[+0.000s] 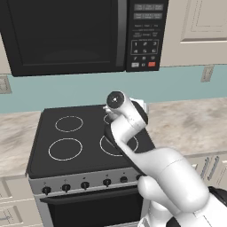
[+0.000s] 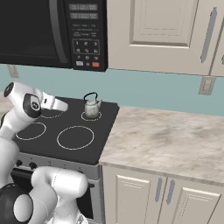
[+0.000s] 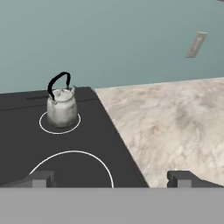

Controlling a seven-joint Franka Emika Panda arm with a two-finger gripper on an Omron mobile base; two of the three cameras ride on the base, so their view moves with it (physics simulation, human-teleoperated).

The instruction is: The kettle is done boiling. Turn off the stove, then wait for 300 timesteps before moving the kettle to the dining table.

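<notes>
We see the kettle [image 2: 92,106] sitting upright on the stove [image 2: 65,131]. It stands on the small back ring on the right side, close to the wall. In the hand view the kettle [image 3: 62,108] sits inside that small white ring, and its thin black handle stands up over it. The stove [image 3: 26,131] top is black, with white rings drawn on it.

Our gripper [image 3: 112,178] is wide open. Its two dark tips stand far apart at the bottom of the hand view, and nothing is between them. It hangs over the right front part of the stove, near the edge where the black top meets the counter [image 3: 175,127]. The kettle is well away from the tips, farther back and to the left.

In the left base view the stove [image 1: 53,133] has a row of black knobs [image 1: 84,185] along its silver front. A black microwave [image 1: 62,35] hangs above it. The white arm [image 1: 128,119] bends over the right side of the stove.

The marbled counter [image 2: 166,140] runs along to the right of the stove, with pale cabinets [image 2: 148,197] under it.
</notes>
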